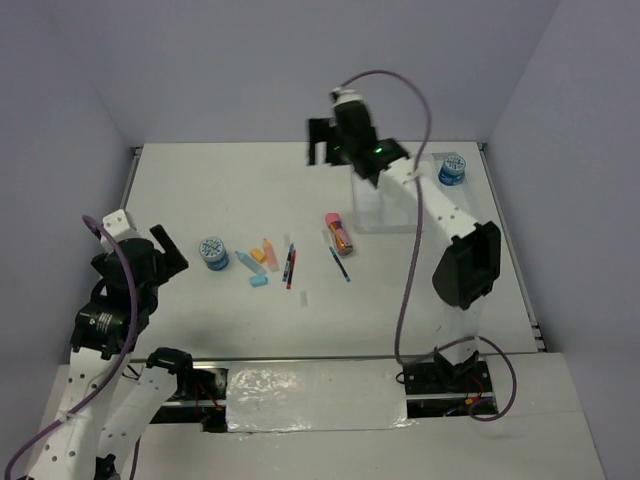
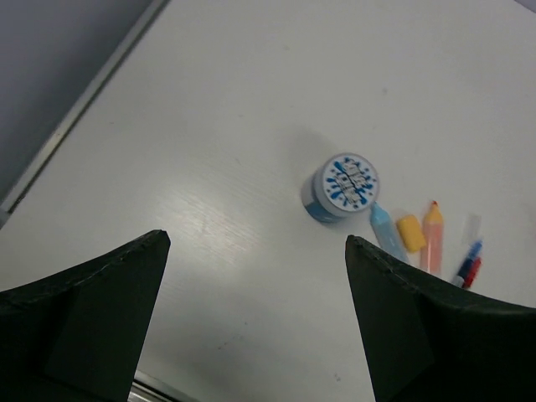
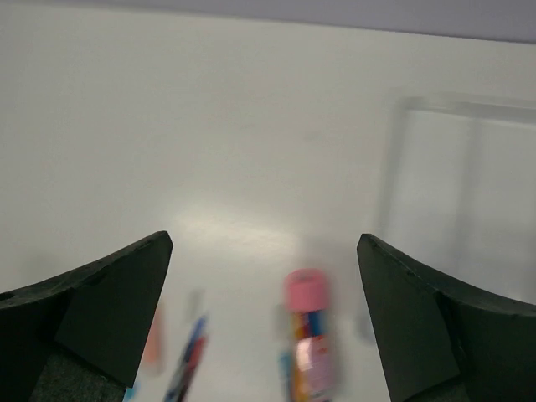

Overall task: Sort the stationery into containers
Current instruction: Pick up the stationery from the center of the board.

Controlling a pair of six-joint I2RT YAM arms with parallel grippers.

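Observation:
The white divided tray [image 1: 385, 205] lies at the back right of the table; it also shows in the right wrist view [image 3: 461, 193]. One blue patterned roll [image 1: 213, 252] stands left of centre, another [image 1: 452, 170] in the right end of the tray. An orange marker [image 1: 268, 250], a light-blue marker [image 1: 243, 262], red and blue pens [image 1: 290, 265] and a pink marker [image 1: 340, 232] lie mid-table. My left gripper [image 1: 165, 250] is open and empty, left of the near roll [image 2: 343, 186]. My right gripper [image 1: 322, 143] is open and empty, raised left of the tray, above the pink marker [image 3: 306, 335].
A yellow eraser [image 2: 410, 233] lies between the light-blue marker [image 2: 385, 233] and the orange marker [image 2: 432, 239]. A light-blue eraser [image 1: 259, 282] and a thin blue pen [image 1: 340, 264] lie nearby. The table's raised left edge [image 1: 132, 180] runs beside the left arm.

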